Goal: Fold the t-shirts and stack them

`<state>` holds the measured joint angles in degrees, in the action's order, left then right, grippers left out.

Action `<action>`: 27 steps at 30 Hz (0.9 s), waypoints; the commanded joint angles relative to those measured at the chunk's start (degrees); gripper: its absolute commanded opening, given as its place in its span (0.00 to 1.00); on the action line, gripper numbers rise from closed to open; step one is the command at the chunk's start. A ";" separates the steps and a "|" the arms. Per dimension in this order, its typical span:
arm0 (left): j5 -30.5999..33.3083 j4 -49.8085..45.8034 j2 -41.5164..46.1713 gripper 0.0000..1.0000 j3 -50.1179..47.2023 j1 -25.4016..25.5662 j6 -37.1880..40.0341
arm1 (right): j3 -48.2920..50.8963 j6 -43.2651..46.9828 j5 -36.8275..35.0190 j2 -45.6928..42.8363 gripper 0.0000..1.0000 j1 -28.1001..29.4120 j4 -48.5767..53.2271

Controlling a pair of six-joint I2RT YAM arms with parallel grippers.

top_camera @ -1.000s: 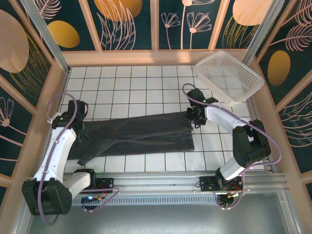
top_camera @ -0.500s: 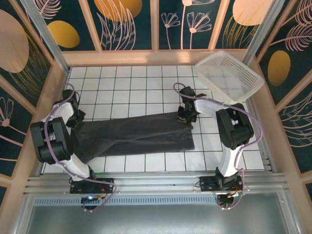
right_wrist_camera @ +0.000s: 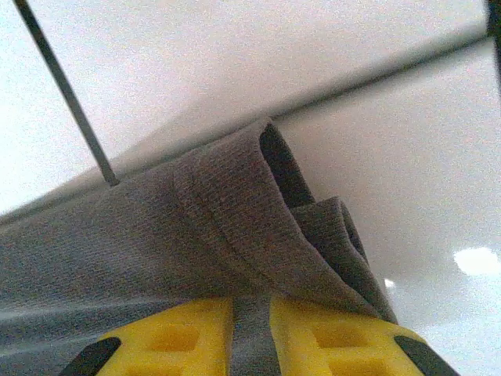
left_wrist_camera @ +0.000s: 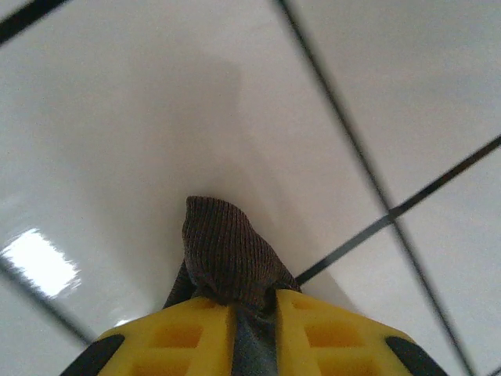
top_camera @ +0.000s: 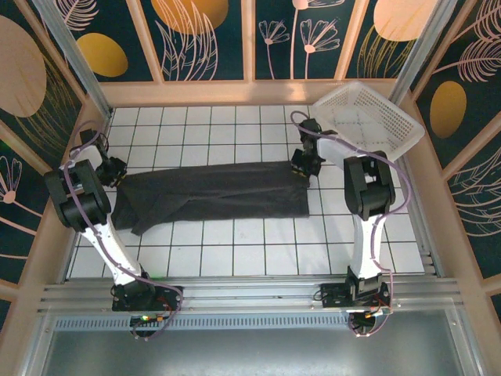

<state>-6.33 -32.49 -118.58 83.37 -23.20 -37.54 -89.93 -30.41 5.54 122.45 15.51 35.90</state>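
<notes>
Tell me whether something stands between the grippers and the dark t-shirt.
Nothing visible does. The left gripper is shut on the left end of the t-shirt, the right gripper on its right end. The white basket sits farther back, off the cloth.

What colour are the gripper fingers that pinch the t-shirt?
Yellow; the fingers show best in the right wrist view.

The dark charcoal-grey soft cloth t-shirt (top_camera: 215,196) lies flat as a long, narrow, folded band. It is stretched from the left gripper (top_camera: 117,173) across to the right gripper (top_camera: 304,166). The end at the left gripper is bunched, with a flap trailing toward the arm bases. The end at the right gripper is squarer. A ribbed tuft pokes out past the left jaws, and a rolled, doubled hem sits pinched in the right jaws.
</notes>
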 commanded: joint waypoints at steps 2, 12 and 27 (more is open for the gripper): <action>-4.53 6.18 -4.13 0.31 3.96 -1.50 -0.13 | -11.53 6.30 -6.80 9.44 0.23 -3.79 4.31; -0.56 8.94 12.52 0.50 -4.42 3.96 -0.73 | -6.57 4.13 -9.30 -1.29 0.28 -0.19 0.56; -5.05 11.30 15.37 0.48 -16.76 15.46 2.05 | 7.87 0.53 -6.24 -8.97 0.13 0.17 -1.03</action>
<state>-11.40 -20.78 -103.28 66.63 -7.92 -38.00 -82.85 -29.30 -0.01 114.93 15.79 34.46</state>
